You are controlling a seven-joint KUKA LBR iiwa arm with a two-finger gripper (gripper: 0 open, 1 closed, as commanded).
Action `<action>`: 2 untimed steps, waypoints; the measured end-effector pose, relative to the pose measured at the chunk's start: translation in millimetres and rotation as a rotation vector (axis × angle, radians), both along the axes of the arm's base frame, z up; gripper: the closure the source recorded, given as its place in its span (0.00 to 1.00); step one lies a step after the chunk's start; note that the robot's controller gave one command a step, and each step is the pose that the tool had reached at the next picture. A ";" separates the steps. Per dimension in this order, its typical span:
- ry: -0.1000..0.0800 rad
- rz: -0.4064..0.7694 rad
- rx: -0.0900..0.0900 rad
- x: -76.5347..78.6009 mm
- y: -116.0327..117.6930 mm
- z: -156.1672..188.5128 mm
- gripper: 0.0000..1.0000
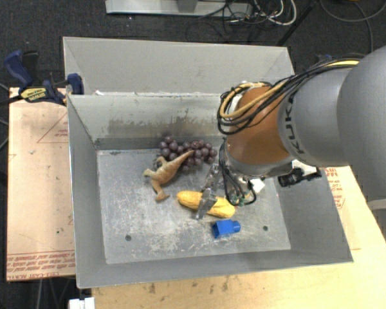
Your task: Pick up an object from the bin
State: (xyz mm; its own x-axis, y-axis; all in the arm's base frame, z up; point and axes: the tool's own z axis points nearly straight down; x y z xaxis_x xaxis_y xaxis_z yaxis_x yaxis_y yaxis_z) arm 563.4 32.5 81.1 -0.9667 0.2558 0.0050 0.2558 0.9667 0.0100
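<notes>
**Risk note: tool low over the yellow corn cob, mid-bin**

Position: the tool (206, 208) is down near the floor of the bin (148, 240). It is over the middle of a yellow corn cob that lies flat, a little right of the bin's centre, with its long axis running roughly left to right. The orange wrist cover (257, 131) and its cables hang above and leave the metal fingertips in view. I cannot tell whether the tool is wide or narrow, or whether the corn cob is gripped at all.

Neighbours: a blue block (226, 228) lies just beside the corn cob's right end, toward the near wall. A tan toy dinosaur (164, 170) lies near the left end but apart from it. A bunch of purple grapes (186, 150) sits behind, by the back wall, touching the dinosaur.

Risks (my judgement):
1. The corn cob is nearly straight and looks bumpy. A grip that lands off its middle could make it pivot or slip out sideways on the lift.
2. If the tool lands on top of the corn cob rather than astride it, it would press the cob onto the floor. The corn cob would then roll and nothing would be caught.
3. The blue block is close. A wide approach could nudge it or trap it alongside, skewing the grip.
4. A corn cob held by one end could swing into the dinosaur on the way up.
</notes>
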 end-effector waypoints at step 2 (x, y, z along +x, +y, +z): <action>-0.013 -0.014 -0.010 20.2 -0.6 193.9 1.00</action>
